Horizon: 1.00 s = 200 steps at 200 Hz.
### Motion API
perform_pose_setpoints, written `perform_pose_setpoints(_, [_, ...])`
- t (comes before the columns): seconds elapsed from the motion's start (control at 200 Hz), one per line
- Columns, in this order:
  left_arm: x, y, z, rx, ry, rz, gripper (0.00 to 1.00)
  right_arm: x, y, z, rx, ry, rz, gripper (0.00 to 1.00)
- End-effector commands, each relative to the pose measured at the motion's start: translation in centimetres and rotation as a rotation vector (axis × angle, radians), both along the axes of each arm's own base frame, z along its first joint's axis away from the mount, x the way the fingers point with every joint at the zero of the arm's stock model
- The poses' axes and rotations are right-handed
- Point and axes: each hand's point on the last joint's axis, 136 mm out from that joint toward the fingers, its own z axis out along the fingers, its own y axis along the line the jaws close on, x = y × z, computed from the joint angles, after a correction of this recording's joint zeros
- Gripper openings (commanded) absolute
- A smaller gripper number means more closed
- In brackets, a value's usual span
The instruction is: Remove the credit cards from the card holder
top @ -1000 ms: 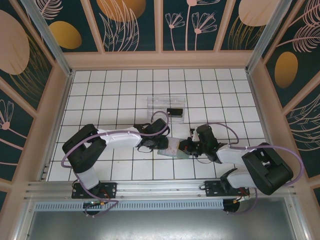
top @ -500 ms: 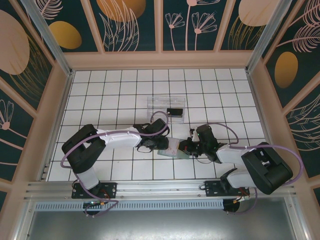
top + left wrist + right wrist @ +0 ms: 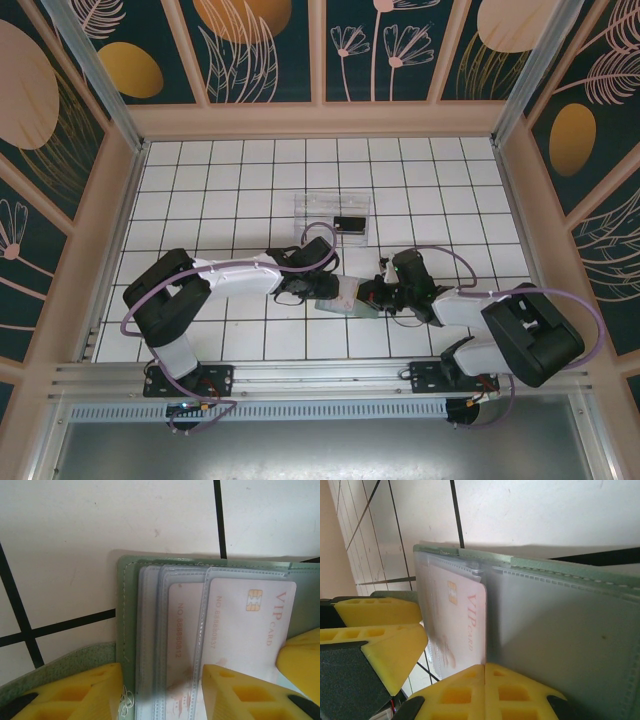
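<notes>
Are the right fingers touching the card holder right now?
Touching. The right wrist view shows the right fingers pinched shut on the edge of the VIP card in the card holder.

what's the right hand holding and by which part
The right hand is shut on the pale VIP card in the card holder, pinching its edge.

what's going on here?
Both arms are at the open card holder mid-table. The right end effector is shut on the pale card's edge. The left end effector is open over the pockets, where the pale card sits in its sleeve. A black card lies in the clear tray.
</notes>
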Motion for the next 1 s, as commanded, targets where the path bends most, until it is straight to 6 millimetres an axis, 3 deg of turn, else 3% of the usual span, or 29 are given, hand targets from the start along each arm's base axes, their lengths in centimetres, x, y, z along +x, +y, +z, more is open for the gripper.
perform_pose_setpoints(0.0, [-0.1, 0.1, 0.5, -0.007, 0.001, -0.008, 0.48, 0.7, 0.3, 0.7, 0.015, -0.032, 0.012, 0.00])
perform_pose_setpoints(0.125, [-0.2, 0.3, 0.1, 0.005, 0.010, -0.010, 0.56, 0.7, 0.4, 0.7, 0.017, -0.031, 0.012, 0.00])
perform_pose_setpoints(0.36, [-0.5, 1.0, -1.0, 0.046, 0.034, -0.005, 0.47, 0.7, 0.3, 0.7, 0.014, -0.030, 0.010, 0.00])
perform_pose_setpoints(0.786, [-0.9, 1.0, -2.0, 0.061, 0.061, -0.016, 0.48, 0.7, 0.3, 0.6, 0.013, -0.028, 0.013, 0.00])
perform_pose_setpoints(0.996, [-0.8, 2.5, -3.1, 0.168, 0.065, -0.020, 0.45, 0.8, 0.3, 0.7, 0.009, -0.029, 0.011, 0.00])
